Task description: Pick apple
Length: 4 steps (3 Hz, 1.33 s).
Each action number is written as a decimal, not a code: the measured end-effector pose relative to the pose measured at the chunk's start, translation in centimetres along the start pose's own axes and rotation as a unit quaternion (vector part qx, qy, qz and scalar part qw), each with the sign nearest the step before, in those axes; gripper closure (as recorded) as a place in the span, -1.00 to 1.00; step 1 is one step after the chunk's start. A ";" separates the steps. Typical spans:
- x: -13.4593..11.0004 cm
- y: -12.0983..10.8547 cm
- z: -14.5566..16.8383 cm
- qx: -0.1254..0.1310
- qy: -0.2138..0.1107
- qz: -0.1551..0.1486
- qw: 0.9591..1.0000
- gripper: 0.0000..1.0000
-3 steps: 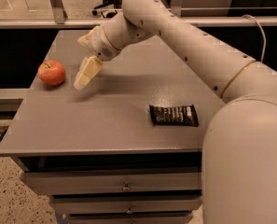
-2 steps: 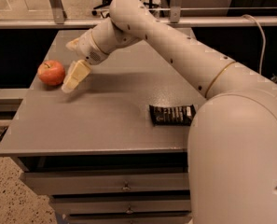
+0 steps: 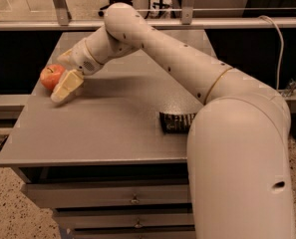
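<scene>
The apple [image 3: 50, 76] is small, red with a yellowish patch, and sits near the left edge of the grey table [image 3: 102, 133]. My gripper [image 3: 59, 78] is at the apple's right side, low over the table. It is open: the near cream finger [image 3: 67, 85] lies just in front and to the right of the apple, and the far finger [image 3: 65, 58] shows behind it. The apple sits partly between them. I cannot tell whether a finger touches it.
A black snack packet [image 3: 176, 122] lies on the table at centre right, partly hidden by my arm [image 3: 187, 68]. Drawers [image 3: 132, 199] are under the tabletop. A metal rail [image 3: 48, 25] runs behind the table. The table's left edge is close to the apple.
My gripper has moved left and slightly down toward the apple, and now its fingers flank it. The apple and the packet have not moved.
</scene>
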<state>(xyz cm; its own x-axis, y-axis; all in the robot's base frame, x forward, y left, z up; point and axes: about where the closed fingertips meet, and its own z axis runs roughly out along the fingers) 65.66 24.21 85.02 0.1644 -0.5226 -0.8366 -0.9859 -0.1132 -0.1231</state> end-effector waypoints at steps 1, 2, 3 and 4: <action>-0.1 -0.1 0.3 0.000 -0.004 0.009 1.000 -0.22; -0.6 -0.4 -0.2 0.005 -0.011 0.015 1.000 0.25; -1.5 -0.7 -2.8 0.022 -0.035 0.008 0.999 0.71; -2.2 -1.6 -7.2 0.046 -0.067 -0.013 0.997 1.00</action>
<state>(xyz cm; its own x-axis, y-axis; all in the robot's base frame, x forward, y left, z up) 67.07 19.47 90.95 0.1911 -0.4025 -0.8953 -0.9809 -0.0441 -0.1896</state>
